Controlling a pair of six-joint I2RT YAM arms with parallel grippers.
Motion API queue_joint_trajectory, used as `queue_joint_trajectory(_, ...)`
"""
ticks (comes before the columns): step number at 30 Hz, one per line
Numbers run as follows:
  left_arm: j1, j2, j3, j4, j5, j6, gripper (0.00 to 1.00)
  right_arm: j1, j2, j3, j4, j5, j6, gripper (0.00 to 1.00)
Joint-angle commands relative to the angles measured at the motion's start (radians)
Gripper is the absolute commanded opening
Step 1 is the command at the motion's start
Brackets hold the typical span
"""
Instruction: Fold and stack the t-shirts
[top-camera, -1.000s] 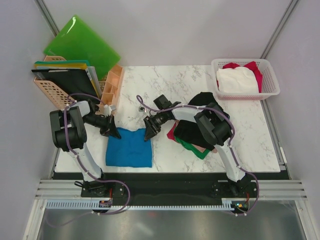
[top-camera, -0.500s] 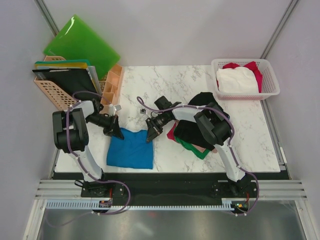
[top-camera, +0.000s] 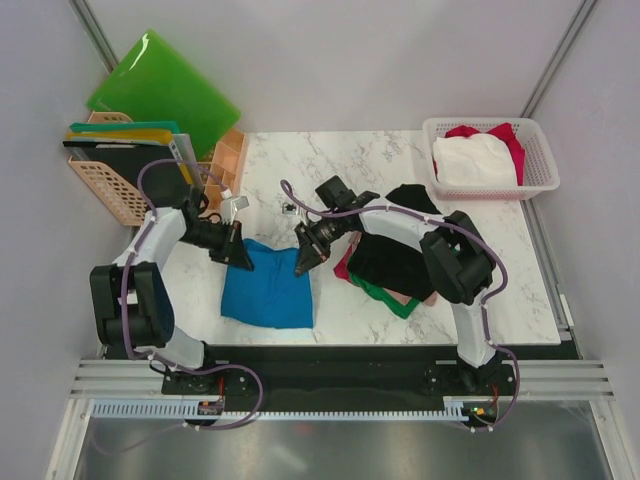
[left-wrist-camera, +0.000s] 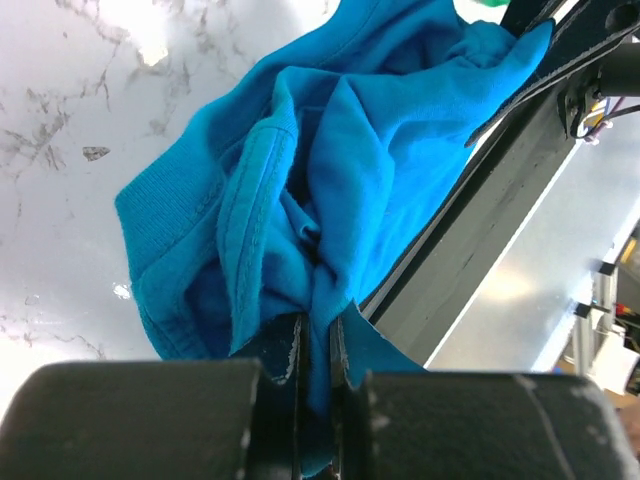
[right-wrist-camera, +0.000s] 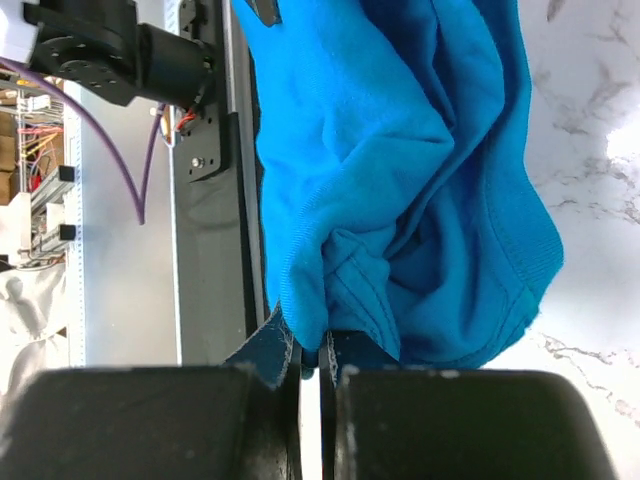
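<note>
1. Top external view: we find the blue t-shirt partly lifted off the worktop, just beside the stacked pile on the left arm's side of it.
2. The left pincer and right pincer each clamp one far corner of the shirt. The wrist views show only a thin, bunched fold in each grip.
3. Risk, in our judgement: so slim a bite may slip from one pincer on the lift, and an uneven pull would skew the fold. The right arm could also drag the pile.
4. Pose: the left arm stretches in from the left, holding up its corner of the shirt. The right arm arches over the pile, with its wrist tipped down just beside it.
</note>
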Motion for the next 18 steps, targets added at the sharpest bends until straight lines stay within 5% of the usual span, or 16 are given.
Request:
queue_joint_trajectory(1,0.002,-0.078,0.031,-0.026,0.048,0.029,0.02,-0.002,-0.076,-0.006,-0.01,-0.029,-0.036,0.0)
queue_joint_trajectory(18,-0.055,-0.265,0.112,0.013,0.086,-0.038,0.02,-0.017,-0.332,-0.108,-0.019,0.009,-0.044,0.0)
